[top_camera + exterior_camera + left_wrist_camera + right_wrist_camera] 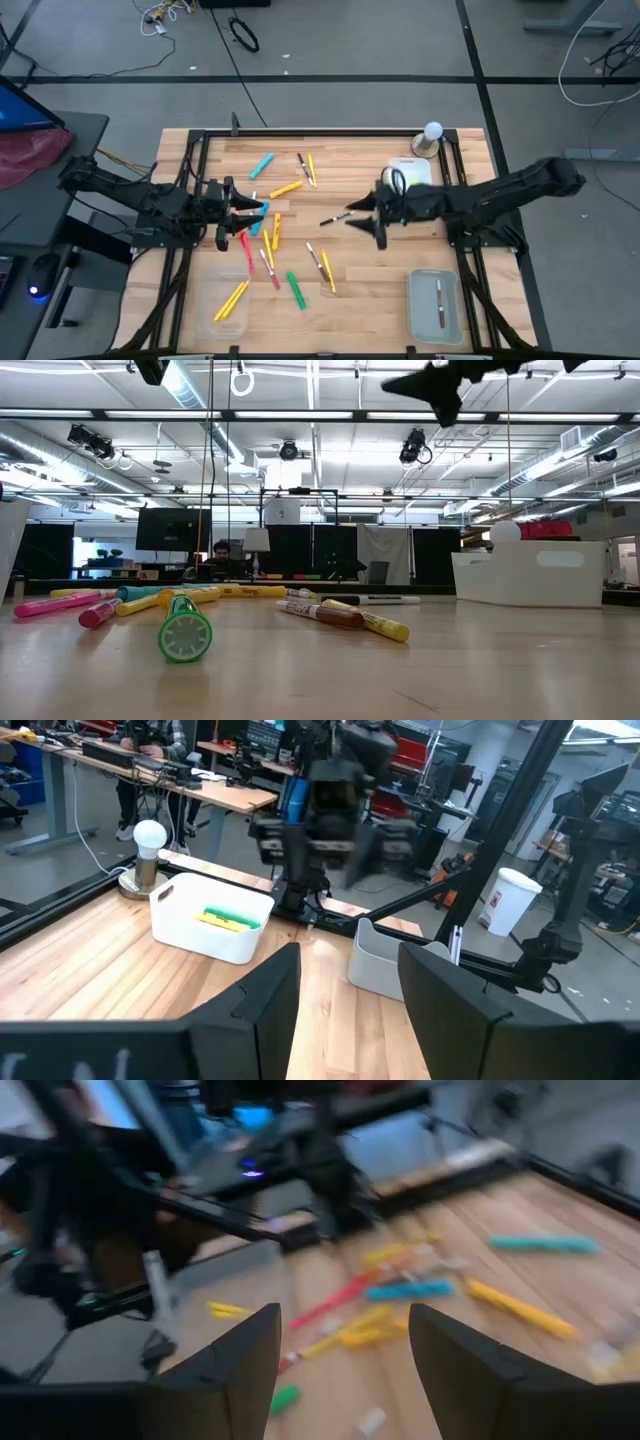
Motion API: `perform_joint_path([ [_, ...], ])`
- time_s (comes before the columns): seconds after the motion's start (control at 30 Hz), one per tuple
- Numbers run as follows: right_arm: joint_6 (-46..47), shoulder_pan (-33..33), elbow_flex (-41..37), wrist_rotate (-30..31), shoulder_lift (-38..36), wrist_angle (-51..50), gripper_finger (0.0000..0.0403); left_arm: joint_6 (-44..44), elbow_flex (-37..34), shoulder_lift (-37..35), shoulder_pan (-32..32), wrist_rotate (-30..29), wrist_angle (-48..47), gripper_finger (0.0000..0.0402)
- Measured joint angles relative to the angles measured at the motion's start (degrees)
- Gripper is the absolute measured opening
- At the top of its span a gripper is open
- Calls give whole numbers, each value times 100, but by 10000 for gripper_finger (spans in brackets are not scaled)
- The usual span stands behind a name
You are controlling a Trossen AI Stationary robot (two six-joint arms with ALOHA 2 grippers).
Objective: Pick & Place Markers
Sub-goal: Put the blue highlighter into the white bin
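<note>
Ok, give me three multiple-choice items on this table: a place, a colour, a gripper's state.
1. The red-and-white marker apart from the pile lies in: A the clear plastic tray on the right arm's side; B the white bin; C the table's middle.
2. The markers in the clear tray on the left arm's side are: A green; B yellow; C blue.
3. The right gripper is: A shut on a marker; B open, empty; C hidden.
Answers: 1 A, the high view shows it there; 2 B, they look yellow; 3 B, its wrist view shows parted fingers with nothing between.
</note>
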Motion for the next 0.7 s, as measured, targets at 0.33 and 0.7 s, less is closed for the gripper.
perform_joint_path([
  [0.33,-262,559,2,-2,1772,1261,221,0,0,0,-1,1,0,177],
  [0.7,-109,616,2,1,2984,2683,221,-2,0,0,0,0,0,177],
])
